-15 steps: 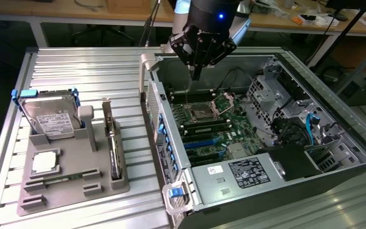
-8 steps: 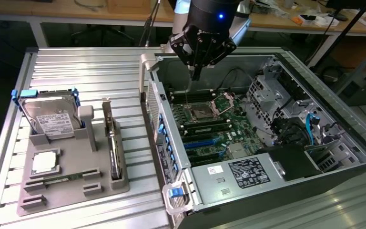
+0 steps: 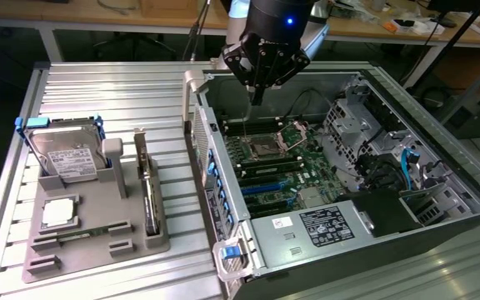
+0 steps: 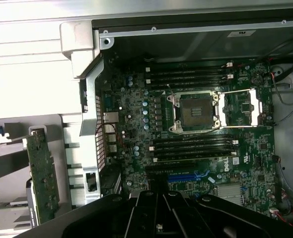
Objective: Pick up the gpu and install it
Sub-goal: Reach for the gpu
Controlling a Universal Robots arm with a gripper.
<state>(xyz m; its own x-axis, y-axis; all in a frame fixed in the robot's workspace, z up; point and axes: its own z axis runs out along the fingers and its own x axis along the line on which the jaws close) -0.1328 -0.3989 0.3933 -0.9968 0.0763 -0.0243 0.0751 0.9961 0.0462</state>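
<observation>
The gpu [image 3: 147, 194] stands on edge in a slot of the grey holder [image 3: 98, 253] on the table, at the exterior view's left of the open computer case [image 3: 223, 187]. In the wrist view the gpu [image 4: 43, 173] shows its greenish board side and a silver end bracket. My gripper [image 3: 257, 95] hangs above the back of the case, over the motherboard [image 3: 277, 162], well apart from the gpu. Its fingers are shut with nothing between them. In the wrist view the gripper [image 4: 159, 201] points down over the motherboard [image 4: 136, 163] near the blue expansion slot [image 4: 186, 176].
A silver hard drive [image 3: 65, 153] with a white label stands at the holder's back, with a processor [image 3: 59, 212] and a memory stick [image 3: 80, 236] lying in front. The case wall [image 3: 215, 169] rises between holder and motherboard. The processor socket [image 4: 193, 111] stands open.
</observation>
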